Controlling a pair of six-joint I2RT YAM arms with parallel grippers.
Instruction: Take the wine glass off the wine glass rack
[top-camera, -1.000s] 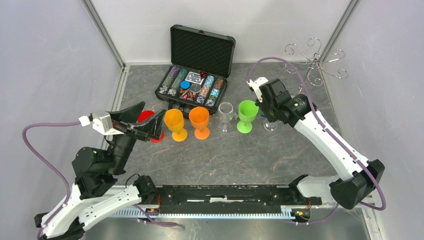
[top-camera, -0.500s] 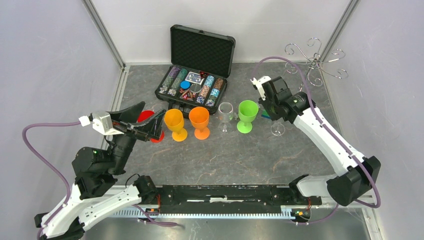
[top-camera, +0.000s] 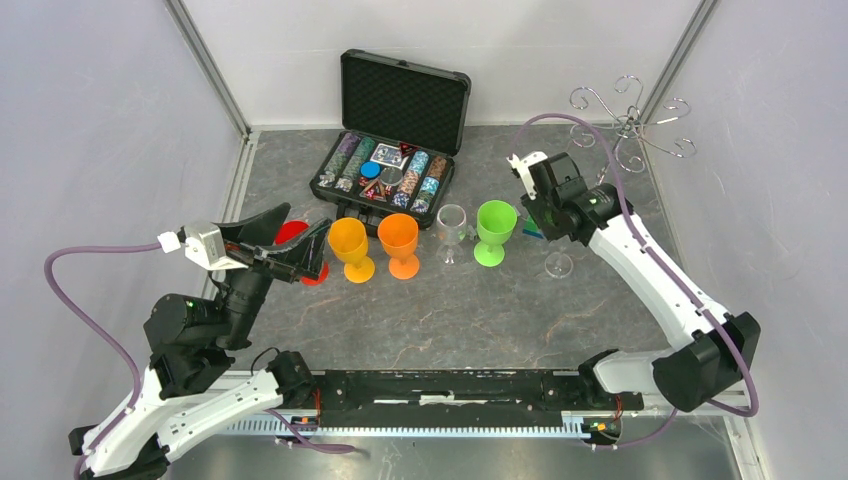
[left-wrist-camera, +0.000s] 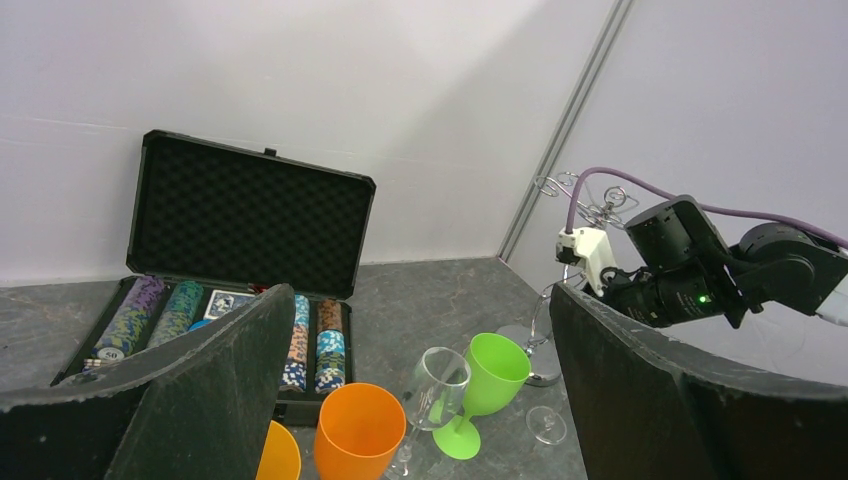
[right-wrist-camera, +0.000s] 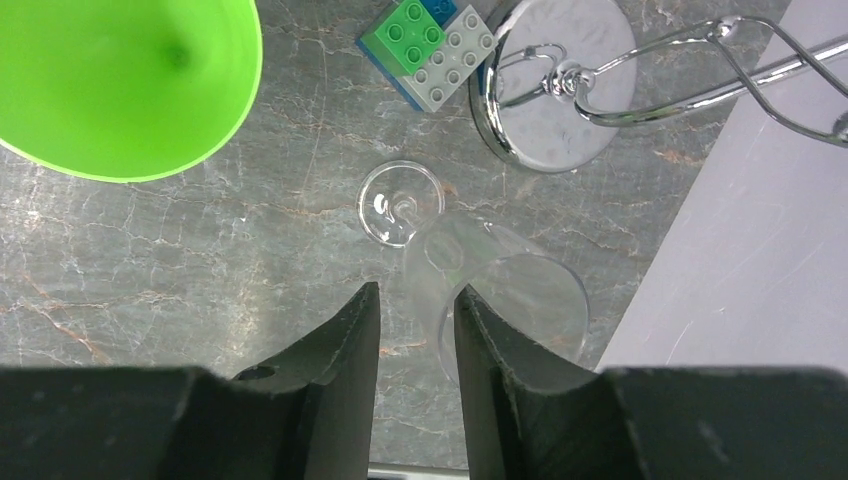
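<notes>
The clear wine glass (right-wrist-camera: 505, 285) stands upright on the table, its foot (top-camera: 558, 265) just right of the green goblet; its foot also shows in the left wrist view (left-wrist-camera: 545, 425). My right gripper (right-wrist-camera: 417, 290) hangs over its bowl with the jaws a little apart: the right finger reaches into the bowl, the rim wall lies beside it, and the left finger is off the glass. The chrome wine glass rack (top-camera: 628, 125) stands behind, its disc base (right-wrist-camera: 555, 85) close to the glass. My left gripper (left-wrist-camera: 420, 292) is held wide open and empty at the left.
In a row stand a green goblet (top-camera: 493, 230), a second clear glass (top-camera: 452, 228), two orange goblets (top-camera: 398, 242) and a red cup (top-camera: 292, 232). An open poker chip case (top-camera: 395, 165) sits behind. A brick piece (right-wrist-camera: 430, 45) lies by the rack base. Walls close in on both sides.
The right gripper has carried the glass a little right and nearer, down onto the table, and its jaws have widened off the rim. The left arm has not moved.
</notes>
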